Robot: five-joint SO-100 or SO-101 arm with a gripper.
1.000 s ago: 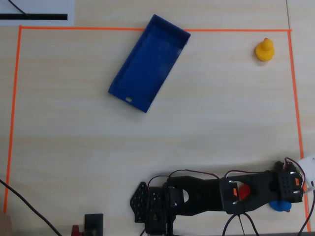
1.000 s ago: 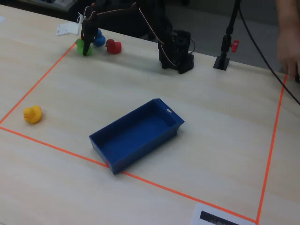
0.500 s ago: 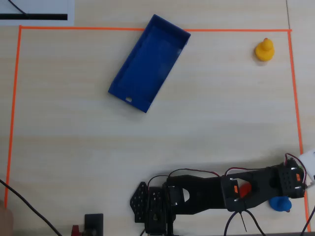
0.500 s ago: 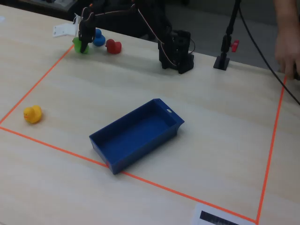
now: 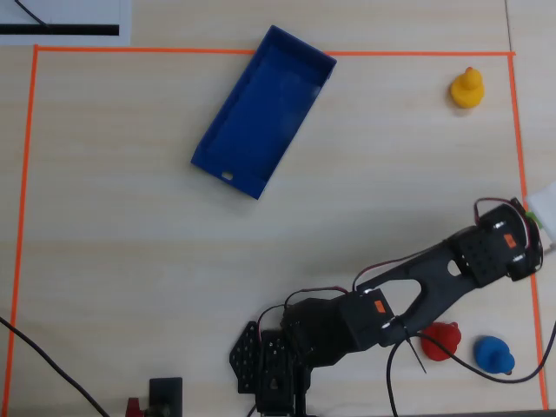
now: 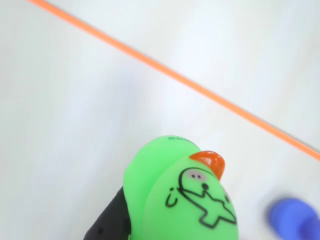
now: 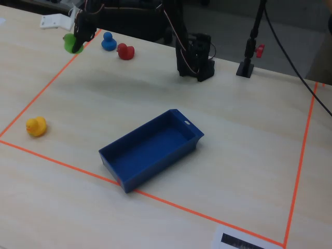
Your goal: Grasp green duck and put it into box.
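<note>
The green duck point(image 6: 185, 200) fills the lower middle of the wrist view, with an orange beak and drawn black markings. My gripper point(image 6: 165, 227) is shut on it; one black finger point(image 6: 111, 221) presses its left side. In the fixed view the gripper point(image 7: 78, 37) holds the duck point(image 7: 71, 43) in the air above the left tape line. In the overhead view the gripper point(image 5: 528, 224) is at the right edge and hides the duck. The blue box point(image 5: 228, 176) lies open and empty at the upper middle, far from the gripper; it also shows in the fixed view point(image 7: 155, 171).
A red duck point(image 5: 440, 339) and a blue duck point(image 5: 493, 354) sit at the lower right below the arm. A yellow duck point(image 5: 466, 88) sits at the upper right. Orange tape point(image 5: 261, 52) borders the work area. A white object point(image 5: 547, 204) lies just outside it.
</note>
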